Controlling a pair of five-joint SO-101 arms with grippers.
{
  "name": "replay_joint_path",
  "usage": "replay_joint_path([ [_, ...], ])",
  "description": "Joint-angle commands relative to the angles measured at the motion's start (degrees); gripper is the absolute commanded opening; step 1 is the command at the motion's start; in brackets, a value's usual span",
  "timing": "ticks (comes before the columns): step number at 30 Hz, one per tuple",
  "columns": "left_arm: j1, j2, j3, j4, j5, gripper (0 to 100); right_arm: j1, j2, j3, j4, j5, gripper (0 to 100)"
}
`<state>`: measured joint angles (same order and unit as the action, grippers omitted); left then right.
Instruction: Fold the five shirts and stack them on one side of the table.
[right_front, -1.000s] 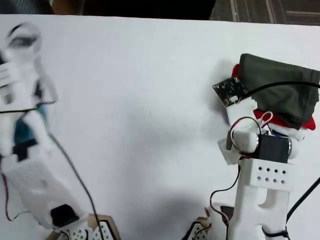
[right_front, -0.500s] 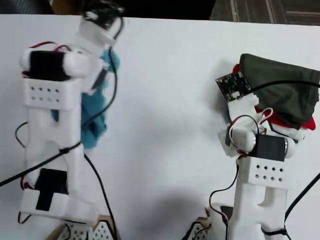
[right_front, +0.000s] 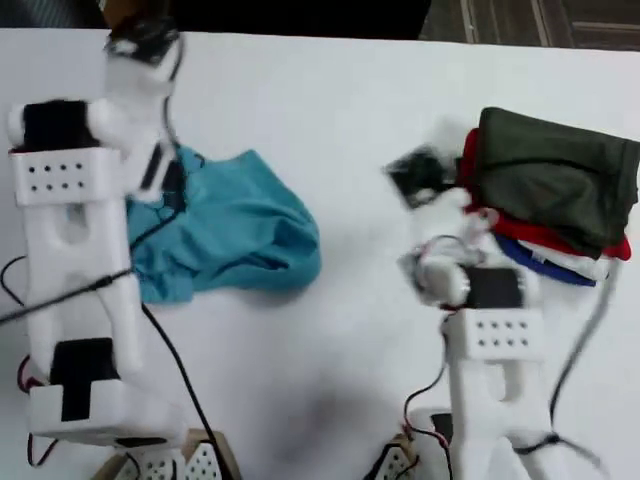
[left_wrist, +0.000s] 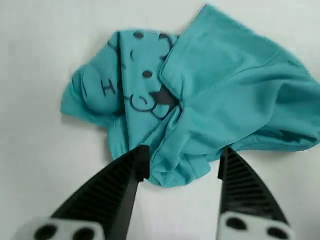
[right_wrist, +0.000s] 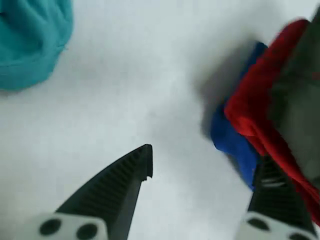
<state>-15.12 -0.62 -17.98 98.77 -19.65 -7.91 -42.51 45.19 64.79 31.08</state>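
A crumpled teal shirt (right_front: 230, 235) with a bear print (left_wrist: 145, 95) lies left of the table's middle. My left gripper (left_wrist: 182, 167) hangs open just above its near hem, with a fold of cloth between the fingertips but not pinched. My left arm (right_front: 70, 200) covers the shirt's left part in the high view. At the right side sits a stack of folded shirts (right_front: 550, 190): dark green (right_wrist: 300, 90) on top, then red (right_wrist: 265, 100), white and blue (right_wrist: 235, 140). Beside the stack's left edge, my right gripper (right_wrist: 205, 165) is open over bare table.
The white table (right_front: 340, 120) has free room between the teal shirt and the stack, and along the back. My right arm (right_front: 490, 320) stands in front of the stack. Cables trail from both arm bases at the front edge.
The left arm swung in from the left edge carrying the teal shirt, which now lies spread on the table. The right arm has drawn left, away from the stack.
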Motion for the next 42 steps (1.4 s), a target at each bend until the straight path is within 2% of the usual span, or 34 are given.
replay_joint_path([
  [1, -6.24, -2.81, 14.29, -7.21, -0.09, 24, -8.31, 7.69, -2.02, -2.59, -3.78, 32.4],
  [6, -10.55, -2.81, 29.76, -20.57, -5.80, 24, -13.49, 24.40, -14.15, 0.22, -6.68, 32.4],
  [13, -12.22, -2.81, 42.24, -32.26, -13.89, 23, -14.90, 39.34, -41.14, 7.60, -8.26, 32.4],
  [15, -12.40, -2.81, 44.26, -33.93, -15.74, 19, -16.66, 43.91, -47.56, 8.48, -11.78, 32.4],
  [18, -13.45, -2.81, 45.23, -34.81, -16.00, 3, -19.38, 52.26, -54.42, 8.66, -15.21, 32.4],
  [21, -16.18, -3.16, 45.14, -35.43, -16.09, 3, -21.93, 61.05, -60.57, 8.31, -18.20, 32.4],
  [26, -24.18, -3.25, 38.37, -31.74, -16.53, 3, -25.63, 74.59, -72.97, 8.75, -21.27, 32.4],
  [32, -32.44, -3.25, 17.80, -18.46, -16.53, 3, -29.32, 87.25, -80.53, 14.11, -20.92, 32.4],
  [38, -33.23, -2.99, 3.38, -8.88, -16.53, 3, -32.40, 94.37, -84.04, 20.97, -20.92, 31.7],
  [42, -33.41, -2.81, 3.21, -7.74, -16.62, 3, -31.60, 94.81, -84.22, 24.31, -18.55, 22.4],
])
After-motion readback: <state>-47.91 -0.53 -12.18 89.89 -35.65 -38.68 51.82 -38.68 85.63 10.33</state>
